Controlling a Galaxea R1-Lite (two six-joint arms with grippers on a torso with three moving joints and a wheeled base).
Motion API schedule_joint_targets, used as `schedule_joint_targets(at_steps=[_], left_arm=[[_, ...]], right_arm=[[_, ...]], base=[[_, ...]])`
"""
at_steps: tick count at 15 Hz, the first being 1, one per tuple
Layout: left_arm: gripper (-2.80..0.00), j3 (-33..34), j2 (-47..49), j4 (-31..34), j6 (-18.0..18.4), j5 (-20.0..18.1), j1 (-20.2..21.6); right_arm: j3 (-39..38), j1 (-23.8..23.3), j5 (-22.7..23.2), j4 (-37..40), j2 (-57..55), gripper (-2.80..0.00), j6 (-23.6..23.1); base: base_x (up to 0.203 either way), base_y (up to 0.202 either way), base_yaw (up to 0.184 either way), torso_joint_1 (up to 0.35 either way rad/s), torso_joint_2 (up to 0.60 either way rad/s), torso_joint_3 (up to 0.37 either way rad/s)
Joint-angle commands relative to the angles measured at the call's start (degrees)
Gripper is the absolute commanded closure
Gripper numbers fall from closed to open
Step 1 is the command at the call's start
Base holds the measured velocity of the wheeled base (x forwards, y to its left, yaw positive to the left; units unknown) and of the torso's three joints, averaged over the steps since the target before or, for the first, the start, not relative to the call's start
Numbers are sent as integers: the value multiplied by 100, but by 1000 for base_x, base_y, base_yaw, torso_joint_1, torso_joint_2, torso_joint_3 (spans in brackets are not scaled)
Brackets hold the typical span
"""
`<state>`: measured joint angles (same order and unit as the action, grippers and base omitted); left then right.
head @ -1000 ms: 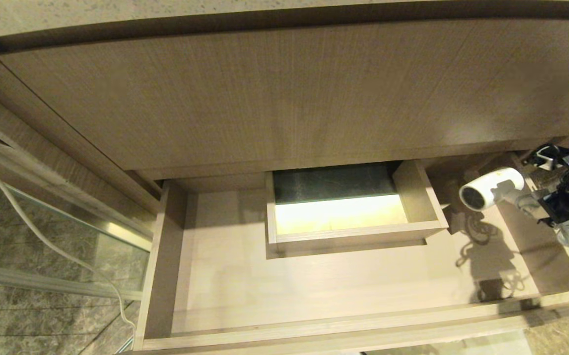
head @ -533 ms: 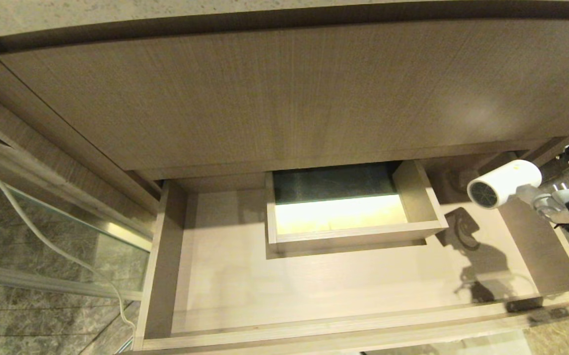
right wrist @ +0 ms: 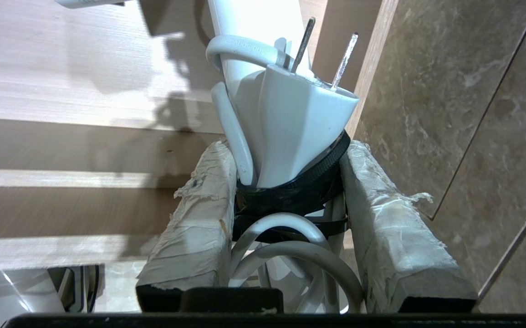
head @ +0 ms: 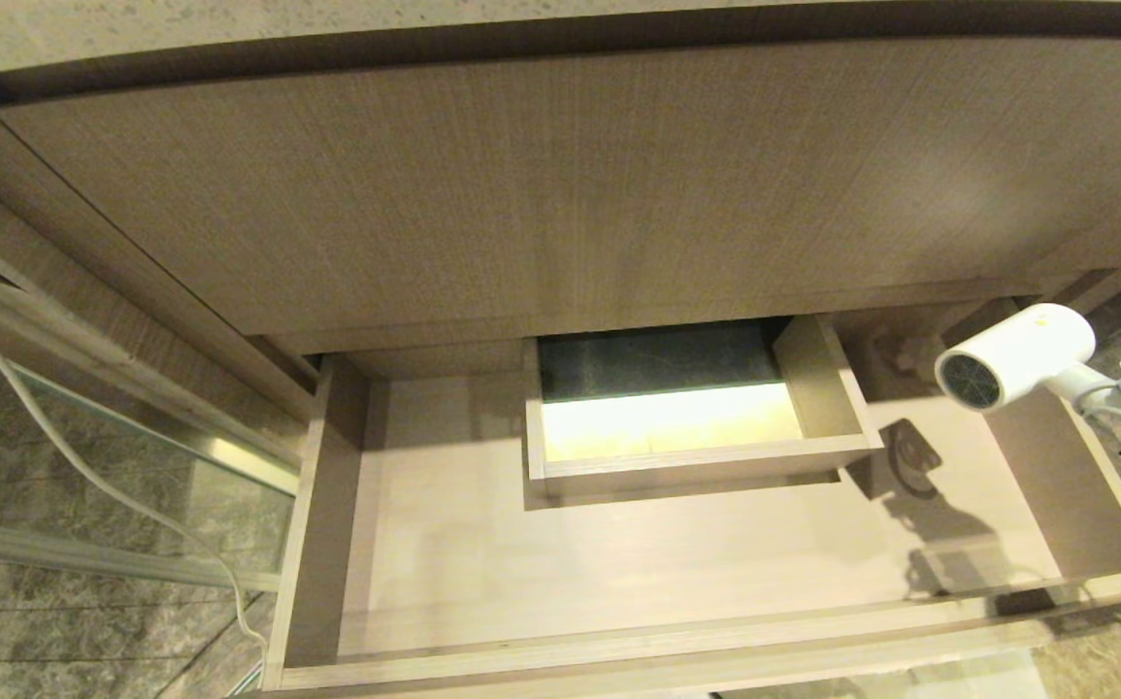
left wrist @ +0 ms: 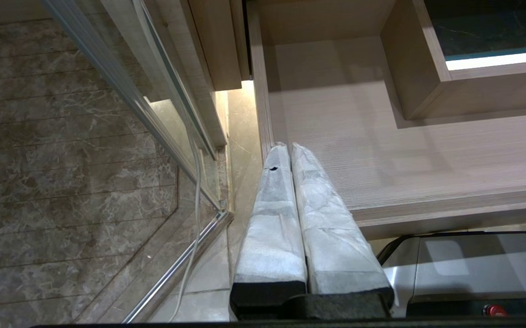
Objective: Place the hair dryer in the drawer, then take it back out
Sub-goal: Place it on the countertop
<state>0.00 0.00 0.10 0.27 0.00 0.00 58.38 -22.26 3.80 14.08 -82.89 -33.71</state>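
At the right edge of the head view, the hair dryer [head: 1016,355] hangs above the open drawer [head: 327,524], right gripper [right wrist: 290,182] clamped on its handle and cord bundle to carry everything together; left gripper [left wrist: 290,150], jaws together, idles outside.

Both hands are showing long fingers wrapped in crinkled off-white tape over black bases: the left hand [left wrist: 290,148], the right hand [right wrist: 285,150] more frayed.
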Motion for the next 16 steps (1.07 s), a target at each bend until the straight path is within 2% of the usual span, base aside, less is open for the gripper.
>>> schedule_joint_targets(at_steps=[1,7,10,16], left_arm=[[0,1,0,-1,0,0,0],[0,0,0,-1,0,0,0],[0,7,0,-1,0,0,0],[0,0,0,-1,0,0,0]], right_arm=[[-225,2,17,3,378,0,-21],[-879,8,31,31,1288,0,-66],[-1214,133,-19,-16,1610,0,-294],[-1292,152,-23,34,1965,0,-294]], base=[[0,0,0,0,0,0],[0,0,0,0,0,0],[0,0,0,0,0,0],[0,0,0,0,0,0]])
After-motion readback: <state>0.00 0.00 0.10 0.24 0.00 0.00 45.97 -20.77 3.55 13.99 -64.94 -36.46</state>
